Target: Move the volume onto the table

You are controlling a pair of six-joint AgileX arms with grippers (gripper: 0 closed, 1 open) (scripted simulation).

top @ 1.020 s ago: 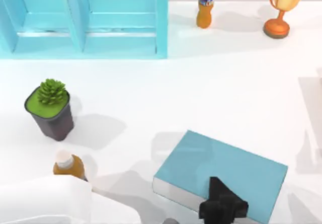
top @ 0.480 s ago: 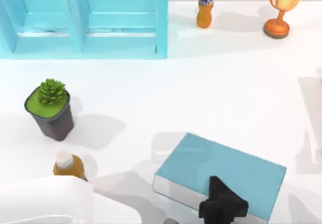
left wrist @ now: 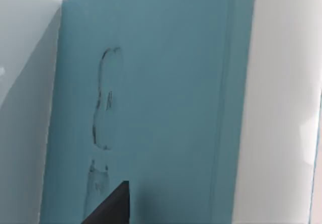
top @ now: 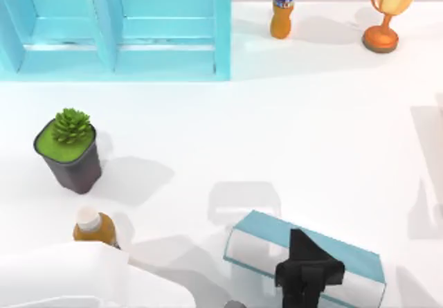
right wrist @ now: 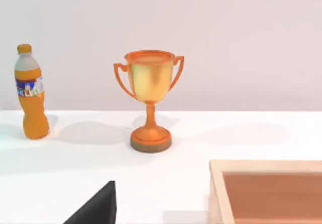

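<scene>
White tabletop, the table (top: 311,135), spread across the scene, with a light-blue shelf (top: 118,28) at its far left edge. The volume (top: 273,246) sat tilted at the near edge, right of centre, its teal cover foreshortened and page edges facing the near side. My left gripper (top: 308,275) was clamped on the volume's near side, one dark finger (left wrist: 108,209) lying against the cover. A potted plant (top: 69,149) and a bottle (top: 93,226) stood at the left; another bottle (top: 284,7) and a trophy (right wrist: 149,98) stood at the far edge. For my right gripper (right wrist: 95,208), whether it was open I could not tell.
</scene>
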